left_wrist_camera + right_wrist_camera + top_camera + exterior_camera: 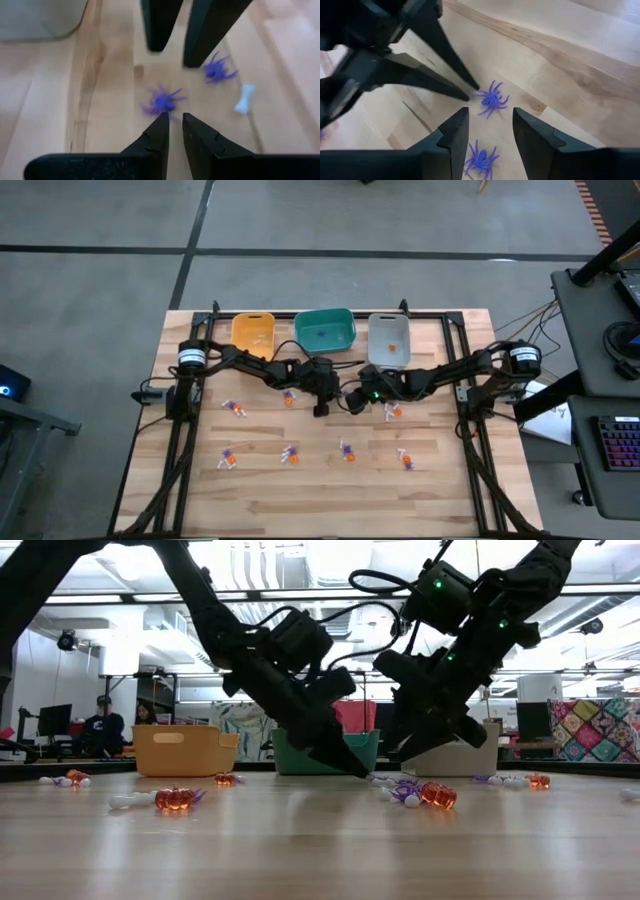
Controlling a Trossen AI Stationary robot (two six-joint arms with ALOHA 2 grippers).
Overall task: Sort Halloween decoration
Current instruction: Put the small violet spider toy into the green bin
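Both claws meet at mid-surface. The right claw [490,132] stands apart over two purple spiders [491,99]; the left claw [175,127] is nearly together, empty. Each should centre on one spider, then close low.

Three bins [323,332] stand in a row at the table's [200,500] twelve o'clock edge. Trinkets [348,450] lie scattered from centre toward six o'clock. Two spiders [492,99] lie at centre, with both grippers' tips meeting just beside them.

Matt pale wood table [300,490]; glossy plastic spiders [492,100]; smooth plastic bins [325,330].
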